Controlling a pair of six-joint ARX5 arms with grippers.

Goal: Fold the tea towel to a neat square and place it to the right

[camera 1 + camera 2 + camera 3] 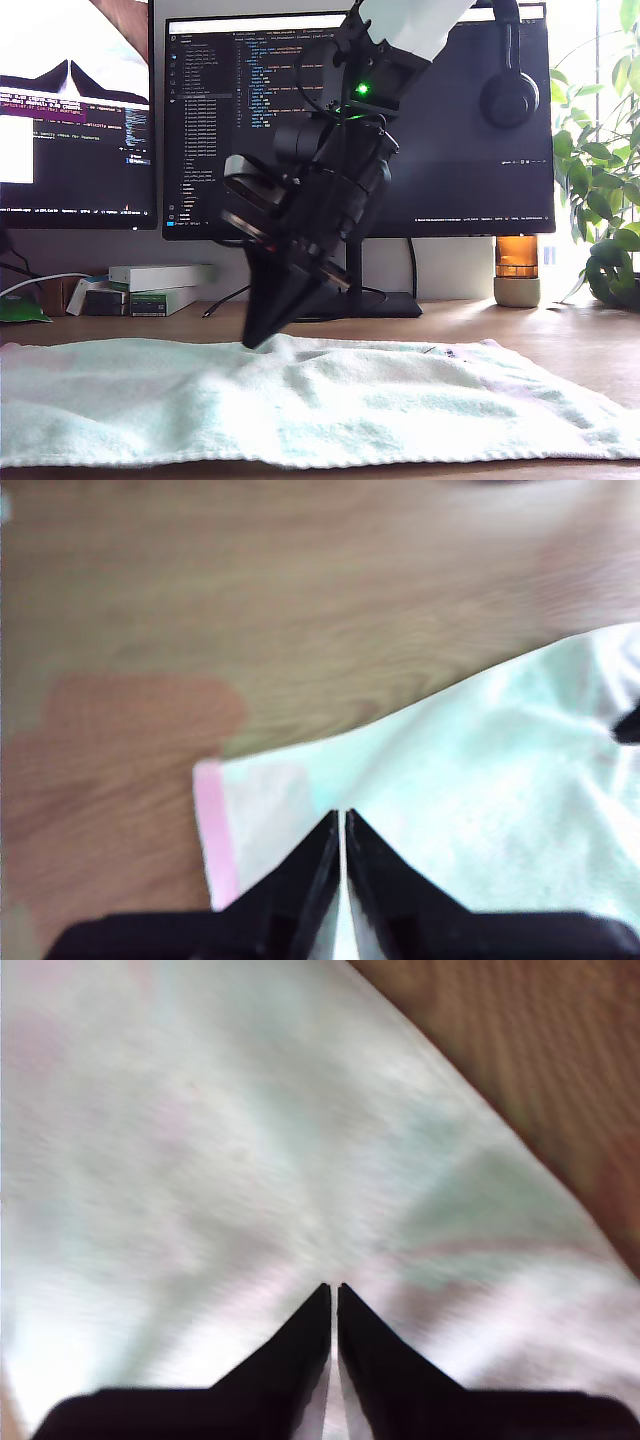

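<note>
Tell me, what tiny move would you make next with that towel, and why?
Probably open both grippers a little. My first gripper looks shut over the towel near its pink edge, my second gripper shut over the cloth too, while the towel lies flat and unfolded on the desk.

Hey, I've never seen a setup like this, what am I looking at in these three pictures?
I am a robot with two arms, each ending in a pincer-like end effector. The exterior view is from a camera off the arms: one black arm reaches down to a pale mint tea towel spread on a wooden desk, monitors behind. The other two come from cameras riding on the arms. My first end effector is at the towel's pink-banded corner; my second end effector is over plain towel. Both have jaws together; whether cloth is pinched, I cannot tell.
</note>
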